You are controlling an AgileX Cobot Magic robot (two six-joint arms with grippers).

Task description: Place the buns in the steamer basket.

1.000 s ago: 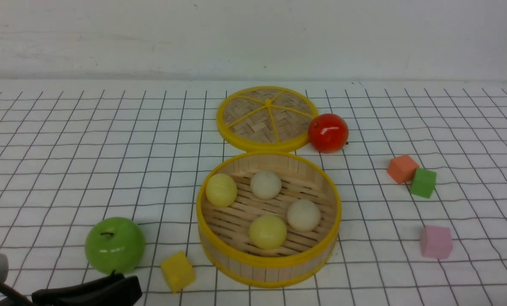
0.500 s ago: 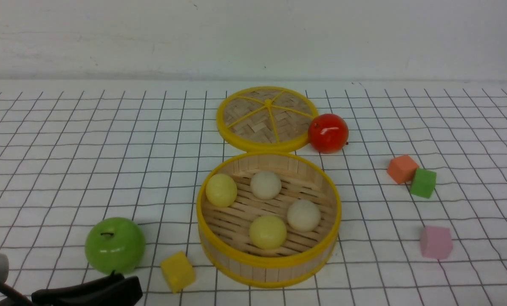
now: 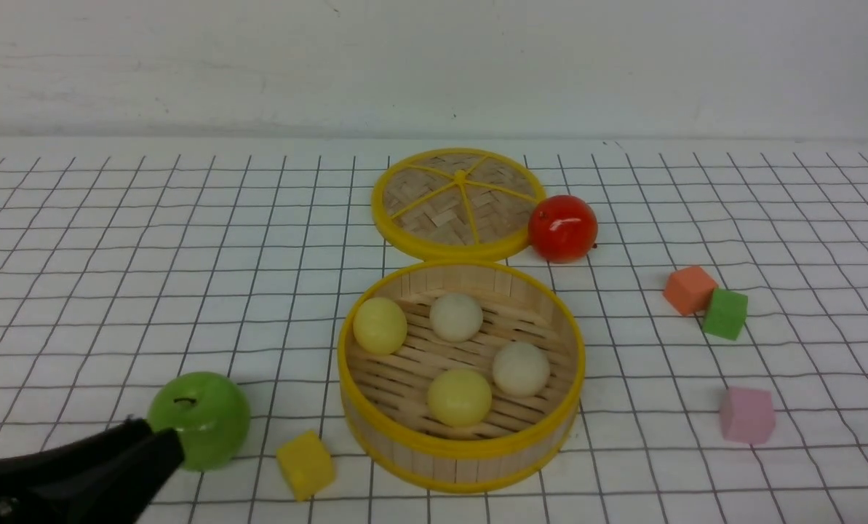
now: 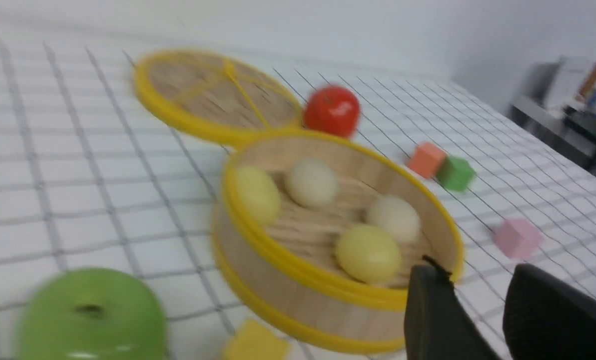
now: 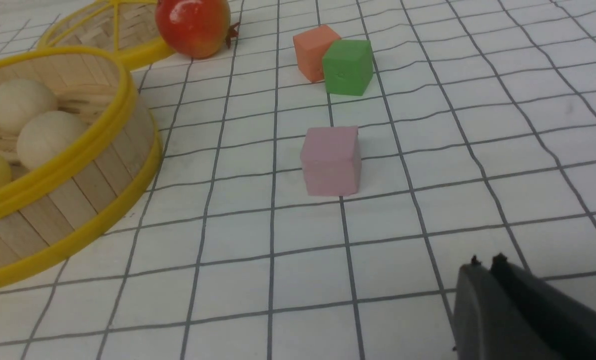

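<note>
The steamer basket (image 3: 461, 466) stands upright on the tabletop (image 3: 113, 255), open mouth up; being round, it has no long axis. All four buns (image 3: 460, 397) lie apart on its slatted floor. Its lid (image 3: 459, 204) lies flat just behind, the red apple (image 3: 562, 228) beside that. The left tool (image 4: 470, 305), near the basket's front-left, has its jaws parted and empty. The right tool (image 5: 487, 265) has its jaws together, holding nothing.

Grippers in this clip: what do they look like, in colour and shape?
Both are plain matte black. The left gripper has two broad, smooth jaws tapering to blunt tips. The right gripper shows flat black jaws with small nubs at the tips. No markings or cables are visible.
</note>
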